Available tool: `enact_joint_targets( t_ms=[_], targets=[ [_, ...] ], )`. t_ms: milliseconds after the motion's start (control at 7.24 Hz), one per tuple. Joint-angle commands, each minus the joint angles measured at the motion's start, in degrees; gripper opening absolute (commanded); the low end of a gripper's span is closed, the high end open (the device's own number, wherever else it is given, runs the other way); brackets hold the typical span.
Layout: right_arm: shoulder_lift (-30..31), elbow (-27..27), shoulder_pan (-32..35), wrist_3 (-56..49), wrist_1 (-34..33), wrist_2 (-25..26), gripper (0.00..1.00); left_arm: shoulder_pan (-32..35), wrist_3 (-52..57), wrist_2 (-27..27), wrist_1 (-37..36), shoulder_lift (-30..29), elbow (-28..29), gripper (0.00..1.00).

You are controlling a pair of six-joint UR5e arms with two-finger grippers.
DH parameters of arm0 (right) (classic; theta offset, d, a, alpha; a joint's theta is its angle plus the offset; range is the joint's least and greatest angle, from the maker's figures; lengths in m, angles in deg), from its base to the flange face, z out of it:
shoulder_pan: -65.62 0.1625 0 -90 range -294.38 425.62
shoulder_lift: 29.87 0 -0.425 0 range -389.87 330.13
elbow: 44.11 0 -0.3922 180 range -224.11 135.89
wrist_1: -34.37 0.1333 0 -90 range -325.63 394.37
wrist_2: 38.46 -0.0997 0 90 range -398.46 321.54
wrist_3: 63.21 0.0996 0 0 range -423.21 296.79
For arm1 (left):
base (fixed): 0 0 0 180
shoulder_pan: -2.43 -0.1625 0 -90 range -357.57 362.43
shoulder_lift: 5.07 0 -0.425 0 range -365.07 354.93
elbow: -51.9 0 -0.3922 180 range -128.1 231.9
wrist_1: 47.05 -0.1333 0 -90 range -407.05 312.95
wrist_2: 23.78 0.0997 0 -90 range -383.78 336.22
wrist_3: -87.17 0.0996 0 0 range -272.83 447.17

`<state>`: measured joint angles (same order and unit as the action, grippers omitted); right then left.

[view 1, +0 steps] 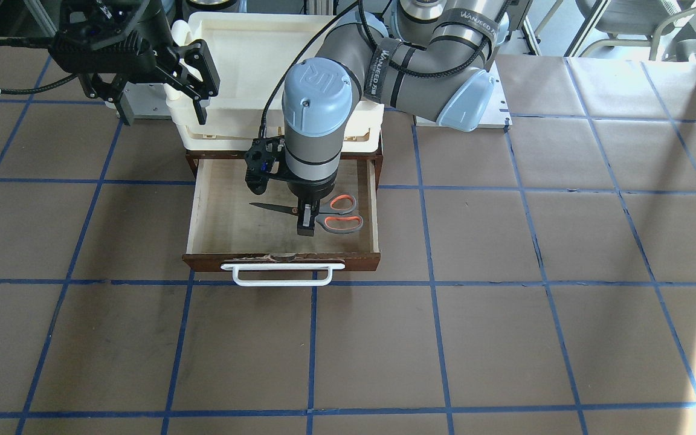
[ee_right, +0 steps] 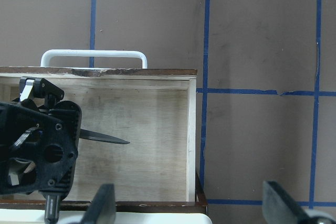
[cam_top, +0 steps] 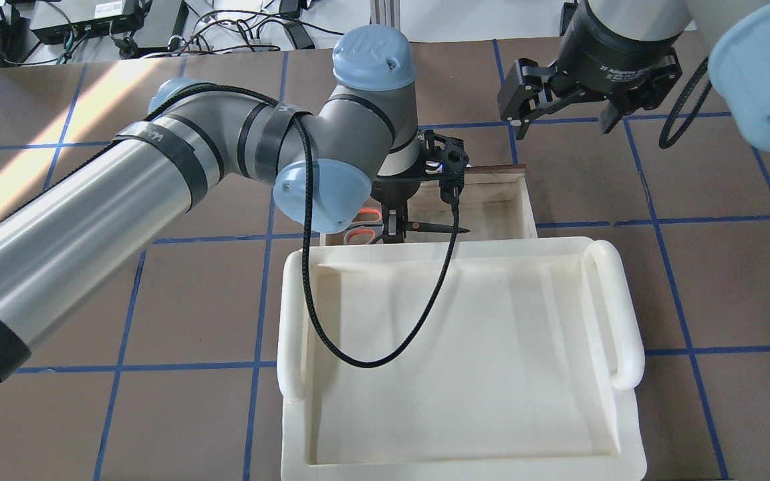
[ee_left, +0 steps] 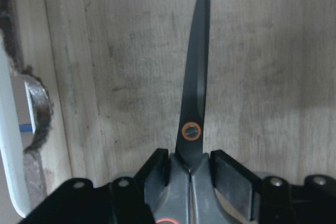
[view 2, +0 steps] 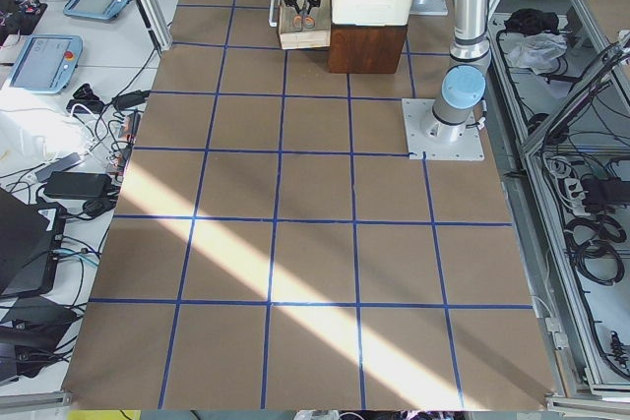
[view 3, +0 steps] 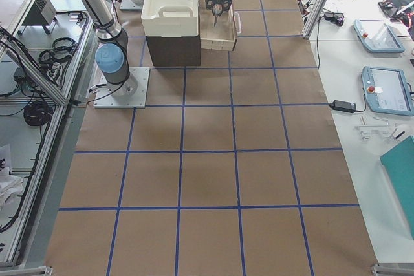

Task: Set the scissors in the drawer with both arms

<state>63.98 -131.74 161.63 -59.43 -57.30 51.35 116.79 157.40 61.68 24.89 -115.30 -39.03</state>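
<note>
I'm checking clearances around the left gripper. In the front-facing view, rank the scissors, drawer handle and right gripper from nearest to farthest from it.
1. Scissors: clamped in the left gripper.
2. Drawer handle: in front, toward the camera.
3. Right gripper: open, far back at the view's left.

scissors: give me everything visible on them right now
Small scissors: grey handles with orange-red loop linings, slim dark blades closed, orange-ringed pivot. They sit level inside the open drawer, blades along its width, pinched just behind the pivot by the left gripper. Whether they rest on the plywood floor cannot be told.
</note>
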Motion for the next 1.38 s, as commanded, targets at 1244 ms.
enact_joint_targets(
  t_ms=[1244],
  targets=[
    [0.0,-0.2,0.1,0.0,0.1,-0.5,1.00,-13.2,-29.8,-1.9,9.7,12.2,7.4,1.00]
  ],
)
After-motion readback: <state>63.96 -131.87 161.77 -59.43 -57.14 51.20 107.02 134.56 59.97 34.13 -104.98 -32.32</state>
